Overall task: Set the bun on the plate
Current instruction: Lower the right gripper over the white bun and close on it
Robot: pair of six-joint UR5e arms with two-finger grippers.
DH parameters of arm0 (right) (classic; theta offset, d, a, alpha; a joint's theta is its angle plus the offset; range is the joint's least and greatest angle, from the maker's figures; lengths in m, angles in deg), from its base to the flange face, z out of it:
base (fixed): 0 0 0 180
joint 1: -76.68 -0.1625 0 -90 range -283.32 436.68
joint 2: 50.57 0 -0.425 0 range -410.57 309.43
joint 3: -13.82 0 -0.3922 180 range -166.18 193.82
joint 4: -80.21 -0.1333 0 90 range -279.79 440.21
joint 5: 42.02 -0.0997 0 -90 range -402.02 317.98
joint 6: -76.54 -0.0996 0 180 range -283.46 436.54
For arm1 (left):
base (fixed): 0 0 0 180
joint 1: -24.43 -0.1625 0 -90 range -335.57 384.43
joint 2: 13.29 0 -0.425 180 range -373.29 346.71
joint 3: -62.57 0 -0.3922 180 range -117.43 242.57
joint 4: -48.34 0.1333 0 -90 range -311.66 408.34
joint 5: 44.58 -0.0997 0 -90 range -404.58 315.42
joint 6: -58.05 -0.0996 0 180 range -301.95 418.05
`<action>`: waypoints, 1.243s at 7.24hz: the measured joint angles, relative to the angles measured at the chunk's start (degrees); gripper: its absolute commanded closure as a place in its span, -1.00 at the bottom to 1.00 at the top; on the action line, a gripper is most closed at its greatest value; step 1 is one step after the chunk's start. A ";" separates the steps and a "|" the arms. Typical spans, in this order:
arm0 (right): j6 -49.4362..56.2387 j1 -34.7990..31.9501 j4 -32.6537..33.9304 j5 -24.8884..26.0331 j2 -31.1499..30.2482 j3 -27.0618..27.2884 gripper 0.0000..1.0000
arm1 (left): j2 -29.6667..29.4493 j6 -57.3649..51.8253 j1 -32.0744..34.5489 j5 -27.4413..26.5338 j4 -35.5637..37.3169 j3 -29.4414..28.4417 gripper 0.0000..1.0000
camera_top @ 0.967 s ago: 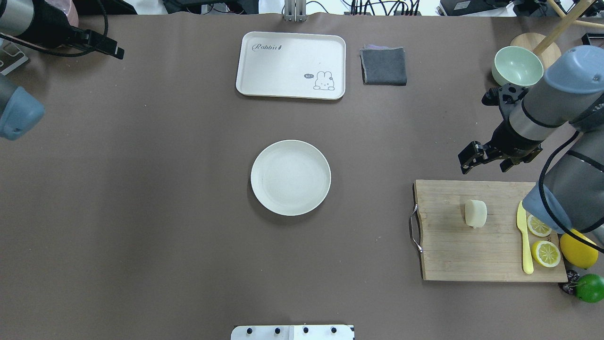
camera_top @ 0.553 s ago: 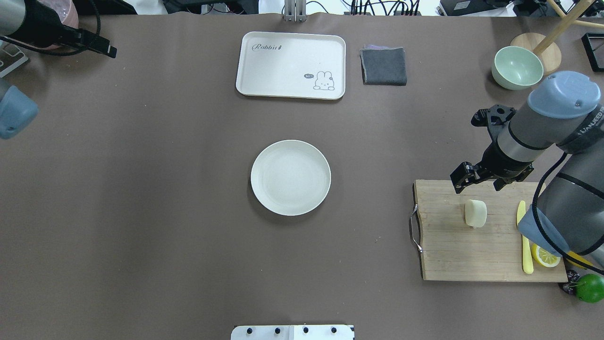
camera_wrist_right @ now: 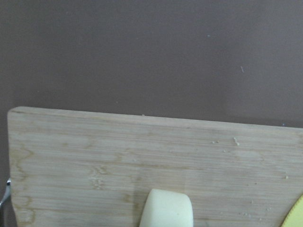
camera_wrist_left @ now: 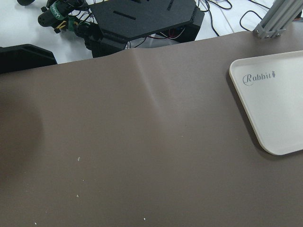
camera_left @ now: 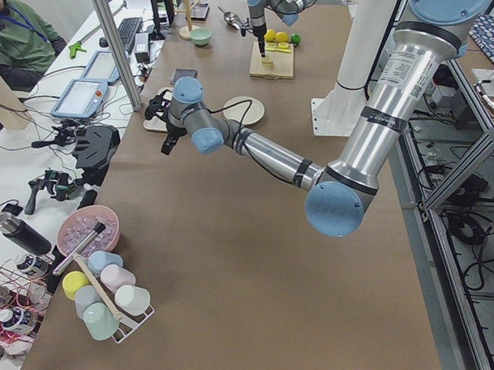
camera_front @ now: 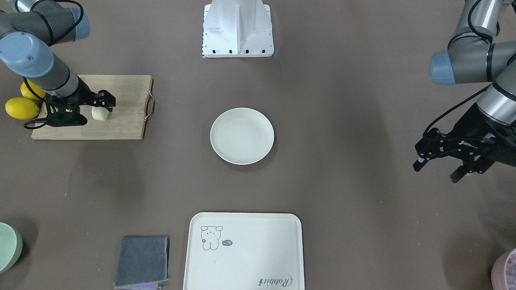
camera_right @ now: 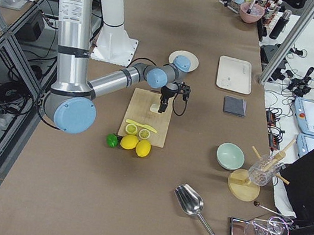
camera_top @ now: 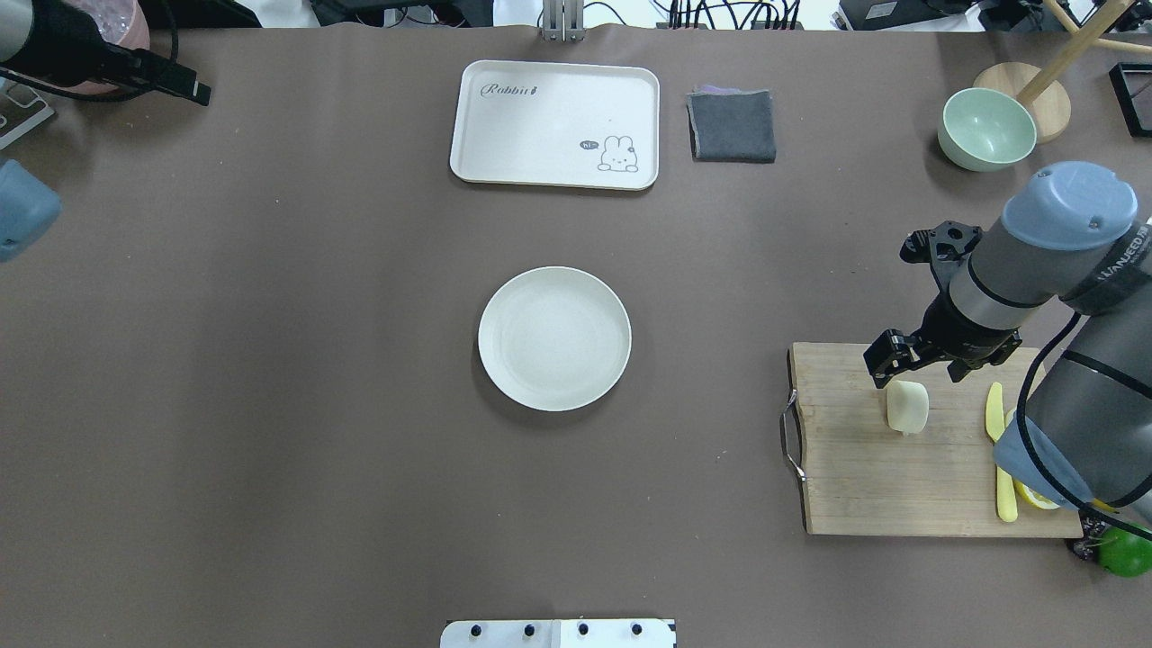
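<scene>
The pale cream bun (camera_top: pixel 906 406) lies on the wooden cutting board (camera_top: pixel 864 477) at the table's right side. It also shows at the bottom edge of the right wrist view as the bun (camera_wrist_right: pixel 166 208). My right gripper (camera_top: pixel 920 367) hangs open over the board's far edge, its fingers still above and just beyond the bun's far end without touching it. The off-white plate (camera_top: pixel 554 338) sits empty at the table's centre, well to the left of the board. My left gripper (camera_front: pixel 437 171) is open and holds nothing, far off at the left side.
A cream tray (camera_top: pixel 554 124) with a rabbit drawing and a folded grey cloth (camera_top: pixel 731 126) lie at the back. A green bowl (camera_top: pixel 986 129) stands back right. A yellow knife (camera_top: pixel 1001 468), lemons (camera_front: pixel 22 108) and a lime (camera_top: pixel 1125 549) sit by the board's right end.
My right arm has swung towards the robot and down, bringing its open gripper from beyond the board to just over the bun's far end. The left arm has drawn back slightly.
</scene>
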 measured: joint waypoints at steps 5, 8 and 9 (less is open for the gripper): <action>-0.10 1.29 0.06 2.48 -0.20 -0.25 -0.48 | 1.77 -0.19 0.16 0.00 -0.28 -0.07 -0.93; -0.12 2.36 0.05 2.40 0.01 -0.10 0.72 | 3.43 -0.28 0.74 0.00 -1.94 -0.12 -0.93; -0.18 2.50 -0.19 2.33 0.22 0.02 1.00 | 3.70 -0.27 0.77 0.00 -2.22 -0.18 -0.93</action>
